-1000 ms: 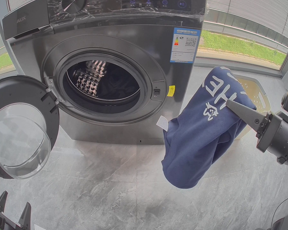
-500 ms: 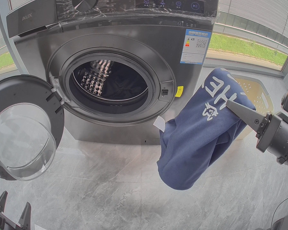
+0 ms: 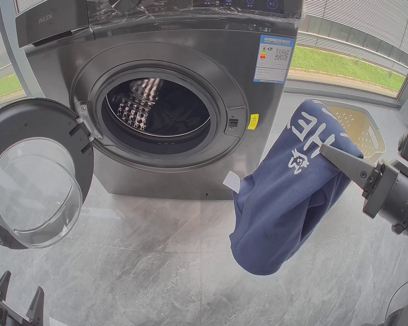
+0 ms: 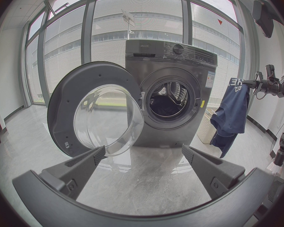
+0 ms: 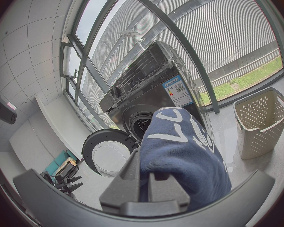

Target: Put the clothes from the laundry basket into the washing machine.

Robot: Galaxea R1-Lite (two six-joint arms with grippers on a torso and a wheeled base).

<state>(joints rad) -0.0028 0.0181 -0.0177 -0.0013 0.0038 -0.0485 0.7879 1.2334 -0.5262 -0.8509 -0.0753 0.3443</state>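
Note:
A navy garment [image 3: 285, 195] with white print hangs from my right gripper [image 3: 324, 149], which is shut on its upper fold, to the right of the washing machine [image 3: 167, 46]. The right wrist view has the cloth [image 5: 183, 148] bunched over the shut gripper [image 5: 148, 177]. The machine's round door [image 3: 31, 173] is swung open to the left. Dark cloth [image 3: 179, 112] lies inside the drum. The beige laundry basket [image 3: 365, 130] stands behind the hanging garment. My left gripper [image 3: 18, 295] is low at the front left, open, with nothing in it [image 4: 142, 152].
Grey marble floor [image 3: 158, 250] stretches in front of the machine. Tall windows [image 3: 349, 32] run behind the machine and the basket. The open door reaches out over the floor on the left side.
The whole head picture has shifted a little, so the camera moved. The garment's hanging end swayed slightly left, then back right. Both grippers keep their states.

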